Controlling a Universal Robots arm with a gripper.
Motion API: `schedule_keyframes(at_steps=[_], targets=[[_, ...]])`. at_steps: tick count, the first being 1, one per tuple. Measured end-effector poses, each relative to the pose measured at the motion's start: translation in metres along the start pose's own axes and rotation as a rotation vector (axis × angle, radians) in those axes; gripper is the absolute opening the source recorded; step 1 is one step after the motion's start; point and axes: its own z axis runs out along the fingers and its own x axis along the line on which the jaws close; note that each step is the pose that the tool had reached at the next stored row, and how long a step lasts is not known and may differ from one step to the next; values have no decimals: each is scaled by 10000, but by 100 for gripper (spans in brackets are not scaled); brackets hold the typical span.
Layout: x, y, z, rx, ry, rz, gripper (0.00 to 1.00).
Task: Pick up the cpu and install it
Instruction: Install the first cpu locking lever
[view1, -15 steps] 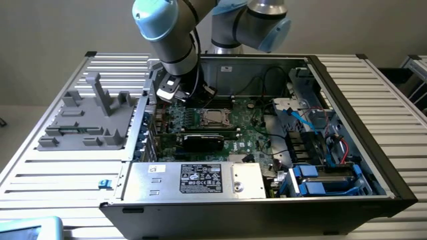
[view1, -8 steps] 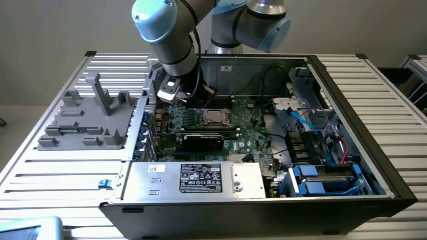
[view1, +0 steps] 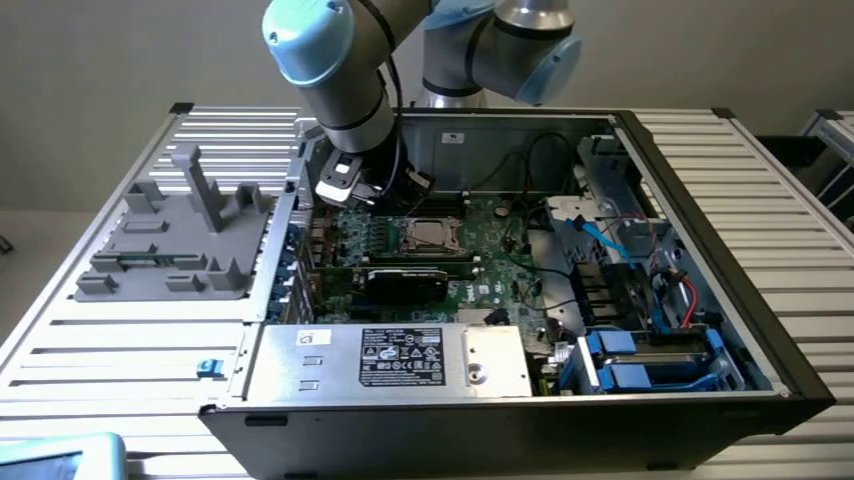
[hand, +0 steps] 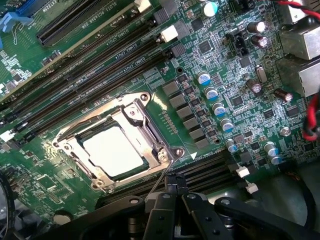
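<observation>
Here, largest first. The slatted table (view1: 787, 200) bears an open computer case (view1: 534, 430), lying with its inside facing up. My arm (view1: 340, 80) reaches down into the case on the exterior view's left side. A grey moulded tray (view1: 160, 250) rests on the table beside the case, at the exterior view's left. A silver power supply (view1: 387, 358) with a white label fills the near edge of the case. The green motherboard (hand: 240, 105) lies flat on the case floor. A black graphics card (view1: 407, 283) stands on it between the power supply and the socket. Long black memory slots (hand: 100, 45) run beside the socket (hand: 75, 145), whose bright metal frame lies down around its opening.

The cpu (hand: 114, 151) sits flat inside that frame with its pale metal top facing up; in the exterior view it (view1: 427, 235) lies near the board's middle. My claw (hand: 176, 186) hangs over the board just off one corner of the socket frame, near the cpu but not touching it. Its black fingers (hand: 170, 189) are drawn together and hold nothing. In the exterior view my claw (view1: 400, 200) is to the left of the cpu. A thin wire lever (hand: 162, 175) slants from the socket corner toward my fingers; I cannot tell whether they touch it.
</observation>
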Motion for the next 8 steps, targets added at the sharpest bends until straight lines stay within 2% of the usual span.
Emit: schedule_keyframes(at_steps=[4, 7, 8], targets=[[-3, 2, -1, 10, 16, -6, 11], [-5, 6, 8, 117, 178, -67, 11], [-5, 8, 10, 162, 250, -94, 11]])
